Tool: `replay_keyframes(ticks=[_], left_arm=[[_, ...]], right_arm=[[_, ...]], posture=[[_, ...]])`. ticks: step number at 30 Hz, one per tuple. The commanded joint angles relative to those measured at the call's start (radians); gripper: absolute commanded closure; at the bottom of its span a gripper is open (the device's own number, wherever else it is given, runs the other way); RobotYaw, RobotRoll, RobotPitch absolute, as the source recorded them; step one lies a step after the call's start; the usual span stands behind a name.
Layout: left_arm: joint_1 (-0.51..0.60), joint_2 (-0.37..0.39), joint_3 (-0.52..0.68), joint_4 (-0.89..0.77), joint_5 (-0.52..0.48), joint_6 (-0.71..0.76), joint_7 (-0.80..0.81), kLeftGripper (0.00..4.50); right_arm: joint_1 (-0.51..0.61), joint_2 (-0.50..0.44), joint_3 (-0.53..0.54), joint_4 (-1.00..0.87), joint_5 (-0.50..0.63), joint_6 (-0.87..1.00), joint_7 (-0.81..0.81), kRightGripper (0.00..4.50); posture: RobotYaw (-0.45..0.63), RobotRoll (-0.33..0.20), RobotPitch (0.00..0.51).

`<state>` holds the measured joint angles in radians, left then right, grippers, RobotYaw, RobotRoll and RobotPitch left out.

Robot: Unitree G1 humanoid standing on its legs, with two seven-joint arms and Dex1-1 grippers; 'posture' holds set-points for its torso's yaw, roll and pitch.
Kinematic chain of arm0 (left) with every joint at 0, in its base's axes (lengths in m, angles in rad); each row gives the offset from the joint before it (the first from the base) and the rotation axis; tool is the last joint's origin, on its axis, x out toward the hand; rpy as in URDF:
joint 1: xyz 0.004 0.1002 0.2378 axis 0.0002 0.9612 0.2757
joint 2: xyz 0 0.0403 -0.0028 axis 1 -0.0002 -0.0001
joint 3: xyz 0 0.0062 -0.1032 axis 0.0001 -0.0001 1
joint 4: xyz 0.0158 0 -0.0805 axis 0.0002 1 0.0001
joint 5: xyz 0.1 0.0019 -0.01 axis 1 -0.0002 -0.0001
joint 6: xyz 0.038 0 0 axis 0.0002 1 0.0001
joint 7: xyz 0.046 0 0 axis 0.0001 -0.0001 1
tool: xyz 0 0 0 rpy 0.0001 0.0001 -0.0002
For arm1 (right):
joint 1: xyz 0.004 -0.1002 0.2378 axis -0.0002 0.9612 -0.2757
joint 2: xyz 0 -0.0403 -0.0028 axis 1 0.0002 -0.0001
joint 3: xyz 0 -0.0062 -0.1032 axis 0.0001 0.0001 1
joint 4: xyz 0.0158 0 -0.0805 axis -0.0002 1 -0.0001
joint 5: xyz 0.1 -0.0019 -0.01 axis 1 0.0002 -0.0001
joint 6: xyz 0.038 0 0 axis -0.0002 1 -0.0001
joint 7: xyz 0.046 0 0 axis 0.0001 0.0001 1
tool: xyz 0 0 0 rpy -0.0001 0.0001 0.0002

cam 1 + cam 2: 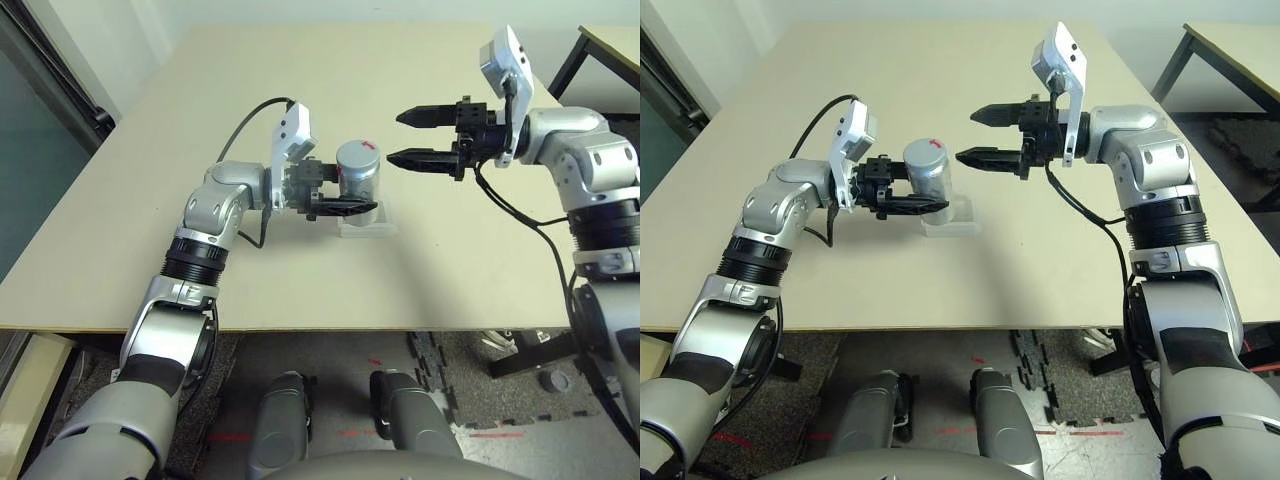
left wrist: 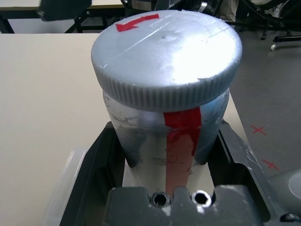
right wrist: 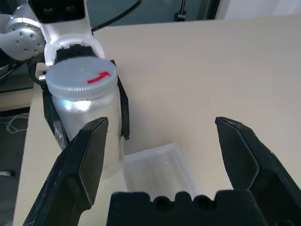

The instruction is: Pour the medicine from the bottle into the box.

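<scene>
A: Left gripper [image 1: 340, 195]?
B: Clamped on the bottle [image 1: 358, 172], fingers either side of the silver body, below the cap [image 2: 167, 52]. Bottle's upright, held above the table [image 1: 200, 120], cap on. Red tape stripe [image 2: 181, 134] down the side, red arrow mark on top of the cap.
A: And the box [image 3: 157, 172]?
B: Clear plastic tray on the table, just under and beside the bottle, toward the robot's right. Partly hidden behind left fingers in head views. Looks bare inside in right wrist view; can't make out any medicine.
A: Right gripper [image 1: 415, 138]?
B: Spread wide, holding nothing. Up off the table, near the bottle on its right side, fingertips pointing at it, not touching.
A: Anything else?
B: Another table [image 1: 612, 40] far right, corner only.
</scene>
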<state>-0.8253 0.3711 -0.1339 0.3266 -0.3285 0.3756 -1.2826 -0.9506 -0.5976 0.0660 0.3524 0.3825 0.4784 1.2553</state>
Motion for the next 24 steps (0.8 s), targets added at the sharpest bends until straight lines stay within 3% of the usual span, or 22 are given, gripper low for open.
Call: replay_keyframes(ticks=[1, 10, 24], left_arm=[[0.003, 0.010, 0.003, 0.006, -0.004, -0.013, -0.005, 1.83], [-0.014, 0.007, 0.003, 0.060, 0.006, -0.045, -0.003, 1.83], [-0.021, -0.004, -0.011, 0.079, 0.010, -0.061, -0.009, 1.83]], right_arm=[[0.041, -0.032, -0.001, -0.075, 0.024, 0.062, 0.026, 0.00], [0.059, -0.009, 0.003, -0.244, 0.076, 0.173, -0.010, 0.00], [0.002, 0.095, 0.052, -0.244, 0.054, 0.161, -0.070, 0.00]], posture=[[-0.02, 0.000, 0.098], [-0.02, 0.000, 0.097], [-0.03, 0.000, 0.097]])
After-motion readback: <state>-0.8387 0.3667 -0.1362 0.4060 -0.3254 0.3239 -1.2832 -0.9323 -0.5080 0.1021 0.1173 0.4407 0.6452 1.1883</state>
